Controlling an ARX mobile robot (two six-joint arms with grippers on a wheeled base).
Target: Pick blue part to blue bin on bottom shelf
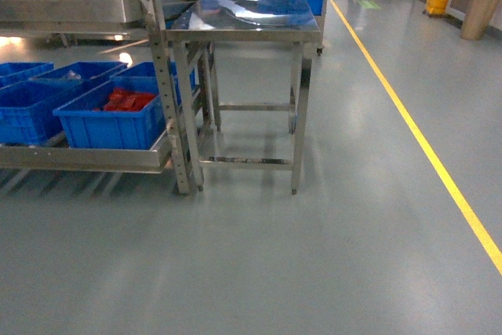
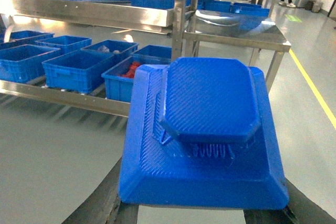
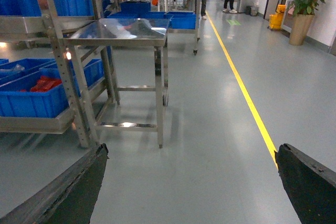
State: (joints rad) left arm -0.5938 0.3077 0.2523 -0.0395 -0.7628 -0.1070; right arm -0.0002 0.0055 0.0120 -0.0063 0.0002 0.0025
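Blue part (image 2: 205, 140), ridged stepped block, clamped in left end effector (image 2: 199, 214), right end effector (image 3: 191, 182) spread wide

1. Left end effector (image 2: 184, 216): only dark finger edges show below the blue part (image 2: 202, 135) in the left wrist view; the part covers the rest, and the picture's bottom edge cuts both off. Grip cannot be confirmed.
2. Right end effector (image 3: 191, 187): two dark fingers (image 3: 63, 192) enter at the lower corners, cut by the frame edges.
3. Neither end effector appears in the head view.
4. Bottom shelf (image 1: 78, 158): runs off the left edge in the head view.
5. Blue bin (image 1: 110, 119): red contents too small to identify.
6. Persons at far end of aisle: cropped, indistinct.
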